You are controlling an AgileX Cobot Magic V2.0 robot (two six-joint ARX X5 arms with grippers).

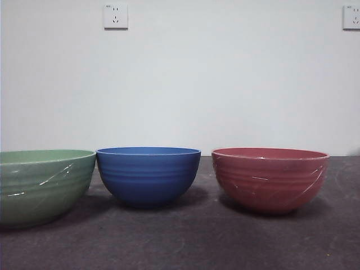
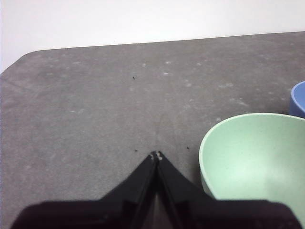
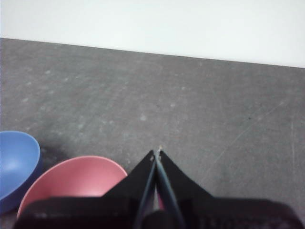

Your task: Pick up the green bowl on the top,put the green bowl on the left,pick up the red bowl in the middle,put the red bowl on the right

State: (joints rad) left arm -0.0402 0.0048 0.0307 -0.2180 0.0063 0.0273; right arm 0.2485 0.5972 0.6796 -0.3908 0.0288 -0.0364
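plainly, the three bowls stand apart in a row on the dark grey table (image 1: 191, 242), mouths up, none stacked. at nine o'clock in the front view sits the round, glossy muted-green bowl (image 1: 42, 185), cut by the picture's edge, faintly ribbed and scored with white scratches. just beside it at the middle is the blue ribbed bowl (image 1: 148, 175), and at three o'clock, a little apart, the round, glossy pinkish-red bowl (image 1: 270, 179), also scratched.

the left end effector (image 2: 156, 155) hangs with its jaws pressed together, empty, over bare table beside the green bowl's rim. the right end effector (image 3: 157, 151) is likewise closed on nothing, above the red bowl's far edge.

both bowls look stiff, light and slick, probably hard plastic, so a pinch over the thin rim, one jaw inside and one outside, seems the surest hold. being round, neither has a long axis; each axis stands upright. judging by the layout, both placements look done.
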